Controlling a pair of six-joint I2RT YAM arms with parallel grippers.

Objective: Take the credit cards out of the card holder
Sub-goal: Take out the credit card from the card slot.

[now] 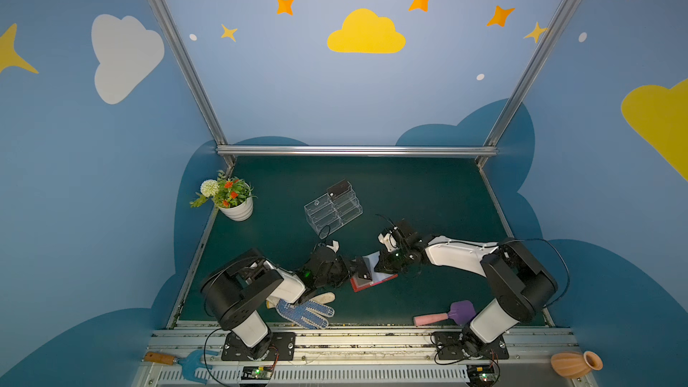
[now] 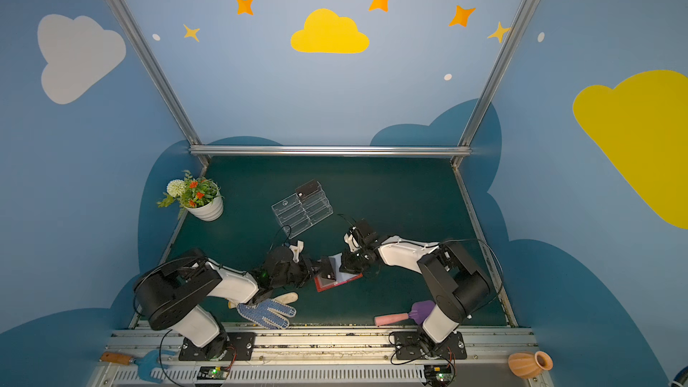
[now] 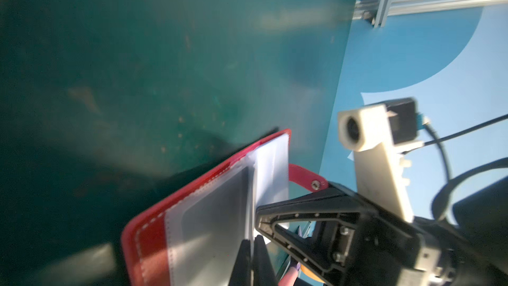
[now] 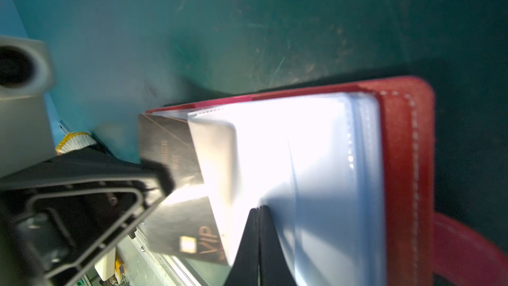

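The red card holder (image 1: pixel 358 287) lies open on the green mat between both arms, its pale sleeves (image 4: pixel 316 160) fanned upward. A dark credit card (image 4: pixel 167 144) marked VIP sticks partway out of one sleeve. My left gripper (image 1: pixel 356 268) is shut on that card's free edge, and its fingers (image 3: pixel 242 260) are pressed together on the thin edge. My right gripper (image 4: pixel 259 232) is shut on a sleeve page at the card holder's far side (image 1: pixel 378 268). In both top views the held card (image 2: pixel 328 270) slants above the card holder (image 2: pixel 323 287). Another dark card (image 1: pixel 338 188) stands in the clear stand's top tier.
A clear acrylic tiered stand (image 1: pixel 333 214) sits behind the arms. A potted plant (image 1: pixel 232 199) is at the back left. A dotted glove (image 1: pixel 305 312) lies under the left arm. A pink-handled purple scoop (image 1: pixel 445 315) lies front right. An orange vase (image 1: pixel 575 364) and a blue hand fork (image 1: pixel 190 364) rest off the mat.
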